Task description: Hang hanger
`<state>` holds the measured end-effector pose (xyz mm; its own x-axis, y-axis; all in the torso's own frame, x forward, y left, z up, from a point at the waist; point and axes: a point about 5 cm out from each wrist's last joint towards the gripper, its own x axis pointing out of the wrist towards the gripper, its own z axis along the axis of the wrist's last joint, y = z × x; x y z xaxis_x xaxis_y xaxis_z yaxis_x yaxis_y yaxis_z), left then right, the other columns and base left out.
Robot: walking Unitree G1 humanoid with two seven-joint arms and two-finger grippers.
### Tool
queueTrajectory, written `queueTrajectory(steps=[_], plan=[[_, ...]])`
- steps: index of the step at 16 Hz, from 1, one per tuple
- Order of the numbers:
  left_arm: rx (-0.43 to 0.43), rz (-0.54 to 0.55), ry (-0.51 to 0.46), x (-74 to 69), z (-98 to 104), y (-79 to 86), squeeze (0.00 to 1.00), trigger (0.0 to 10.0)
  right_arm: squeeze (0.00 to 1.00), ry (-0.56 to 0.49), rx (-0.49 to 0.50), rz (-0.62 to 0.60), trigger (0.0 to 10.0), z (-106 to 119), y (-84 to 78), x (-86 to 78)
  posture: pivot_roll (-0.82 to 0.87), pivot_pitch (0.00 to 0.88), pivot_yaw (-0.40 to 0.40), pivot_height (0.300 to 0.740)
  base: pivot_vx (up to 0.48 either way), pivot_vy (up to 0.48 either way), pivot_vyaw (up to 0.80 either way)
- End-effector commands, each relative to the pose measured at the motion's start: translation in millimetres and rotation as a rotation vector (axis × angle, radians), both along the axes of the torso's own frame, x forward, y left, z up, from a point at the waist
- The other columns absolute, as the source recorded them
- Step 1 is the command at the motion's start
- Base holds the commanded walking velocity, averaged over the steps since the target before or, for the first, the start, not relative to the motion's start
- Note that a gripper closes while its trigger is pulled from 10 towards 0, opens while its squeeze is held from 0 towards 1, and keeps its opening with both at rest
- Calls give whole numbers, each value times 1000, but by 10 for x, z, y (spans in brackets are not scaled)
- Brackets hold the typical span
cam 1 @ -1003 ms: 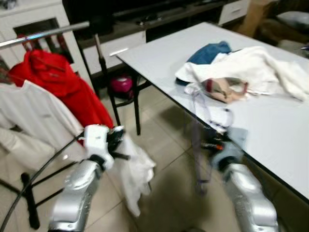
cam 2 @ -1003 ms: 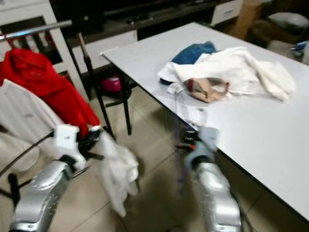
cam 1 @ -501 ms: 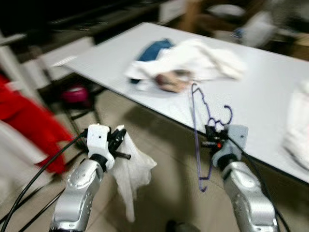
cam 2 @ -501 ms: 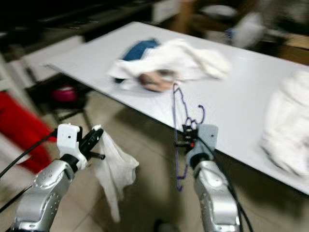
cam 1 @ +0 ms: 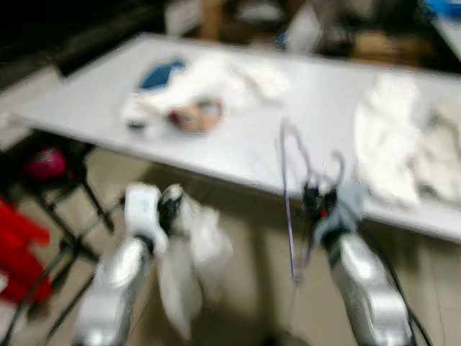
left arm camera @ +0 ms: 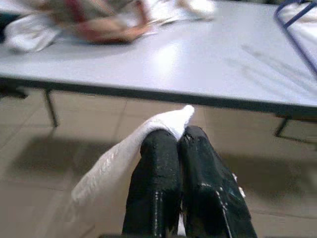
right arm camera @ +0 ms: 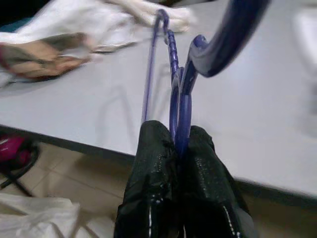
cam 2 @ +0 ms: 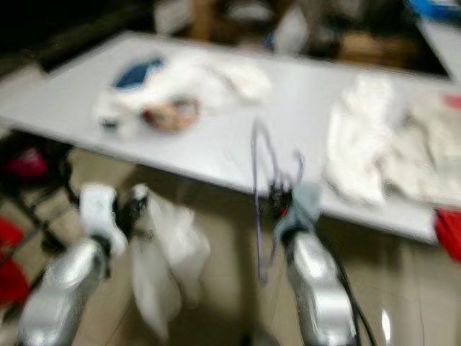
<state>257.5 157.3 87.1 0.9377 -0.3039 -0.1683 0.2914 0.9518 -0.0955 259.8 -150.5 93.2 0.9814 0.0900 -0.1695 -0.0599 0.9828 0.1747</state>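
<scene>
Head cam, both eyes, heavily blurred: the robot faces the long edge of a white table [cam 1: 238, 144] over a tiled floor. The right gripper [cam 1: 315, 204] is raised just short of the table edge w/ a purple hanger [cam 1: 292, 194] clamped in it; the hook sticks up above the fingers and the thin frame hangs below, in front of the table's side. The left gripper [cam 1: 170, 210] is level w/ it on the other side, holding a white garment [cam 1: 186, 270] that droops toward the floor. On the tabletop, a heap of white, tan and blue clothes [cam 1: 191, 94] lies toward the left end, and more white clothes [cam 1: 389, 148] lie to the right. The dark legs of a clothes rack and the table stand at far left w/ a pink item [cam 1: 45, 164] behind them, w/ a red garment [cam 1: 18, 241] beside them near the frame edge. Left wrist cam: the two black fingers [left arm camera: 156, 183] are pressed together on a fold of the white cloth [left arm camera: 124, 158]; beyond them are the table edge [left arm camera: 148, 94] and a rumpled tan-and-white pile [left arm camera: 94, 22] on top. Right wrist cam: the fingers [right arm camera: 153, 183] are closed tight around the hanger's neck [right arm camera: 179, 114], its hook [right arm camera: 228, 37] curving above, w/ the tabletop [right arm camera: 257, 124] behind and the tan garment [right arm camera: 39, 59] off to one side.
</scene>
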Motion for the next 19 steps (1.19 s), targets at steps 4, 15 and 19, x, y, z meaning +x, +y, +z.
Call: queueTrajectory(steps=[4, 15, 19], plan=[[35, 5, -39, 41, 98, 75, 0, 10000, 0, 28, 9, -19, 10000, -32, 6, -17, -85, 43, 70, 740, 0, 331, -761], [35, -4, -40, 56, 111, 89, 0, 10000, 0, 32, 21, -23, 10000, -37, 21, -22, -82, 40, 78, 740, 0, 357, -753], [22, 2, -43, 58, 124, 93, 0, 10000, 0, 2, -74, 71, 10000, 19, 96, -4, -83, 35, 78, 740, 0, 92, -162]])
